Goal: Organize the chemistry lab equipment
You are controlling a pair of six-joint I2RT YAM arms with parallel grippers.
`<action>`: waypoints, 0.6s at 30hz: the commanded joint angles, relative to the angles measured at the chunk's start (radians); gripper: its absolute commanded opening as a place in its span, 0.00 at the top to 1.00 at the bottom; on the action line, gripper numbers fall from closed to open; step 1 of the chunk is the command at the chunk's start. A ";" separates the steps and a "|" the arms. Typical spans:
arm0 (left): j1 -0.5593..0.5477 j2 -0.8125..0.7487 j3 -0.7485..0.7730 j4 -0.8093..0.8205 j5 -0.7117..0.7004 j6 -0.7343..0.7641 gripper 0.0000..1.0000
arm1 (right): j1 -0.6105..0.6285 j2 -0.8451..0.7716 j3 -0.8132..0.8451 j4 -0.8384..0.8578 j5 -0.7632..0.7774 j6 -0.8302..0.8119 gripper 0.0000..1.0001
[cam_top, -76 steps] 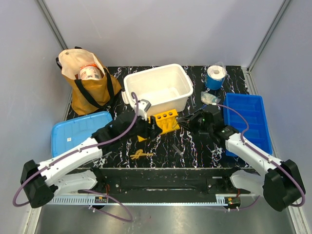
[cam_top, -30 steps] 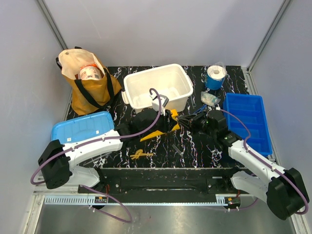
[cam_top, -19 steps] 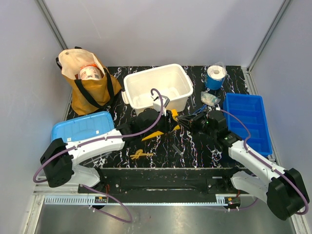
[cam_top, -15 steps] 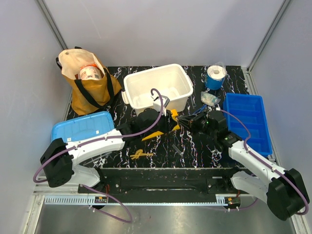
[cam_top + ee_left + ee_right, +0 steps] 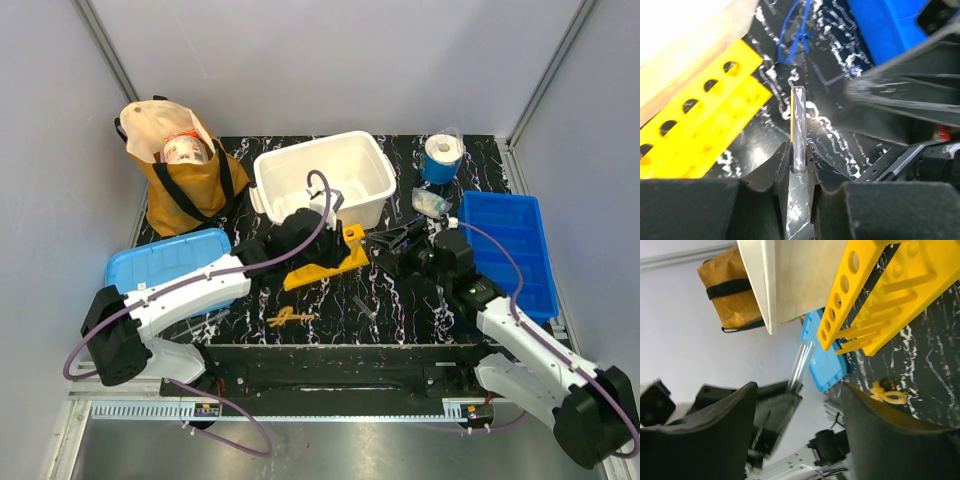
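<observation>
Two claws work over one black, white-veined bench (image 5: 395, 305), walled in by plain grey panels (image 5: 330, 60). I read the left claw (image 5: 798, 160) as pinched on a thin clear tube (image 5: 799, 120), which juts past the fingertips near the yellow rack (image 5: 695, 125). The right claw (image 5: 799, 386) is spread wide and holds nothing. Bench stock: white tub (image 5: 325, 180) centre back, brown bag (image 5: 185, 175) back left, pale blue lid (image 5: 165, 265) front left, blue tray (image 5: 510, 250) right, yellow knotted piece (image 5: 290, 318) by the near edge.

Glossy clear tube (image 5: 798, 127); matt yellow plastic rack (image 5: 318, 272); glossy marbled tabletop (image 5: 390, 308).
</observation>
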 commanded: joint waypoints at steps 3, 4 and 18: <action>0.099 -0.081 0.132 -0.426 0.051 0.087 0.93 | -0.003 -0.136 0.099 -0.221 0.089 -0.260 0.09; 0.110 -0.088 0.150 -0.501 0.040 0.110 0.93 | -0.003 -0.154 0.116 -0.265 0.107 -0.297 0.04; 0.199 -0.026 0.385 -0.996 0.006 0.260 0.91 | -0.003 -0.213 0.177 -0.456 0.169 -0.532 0.00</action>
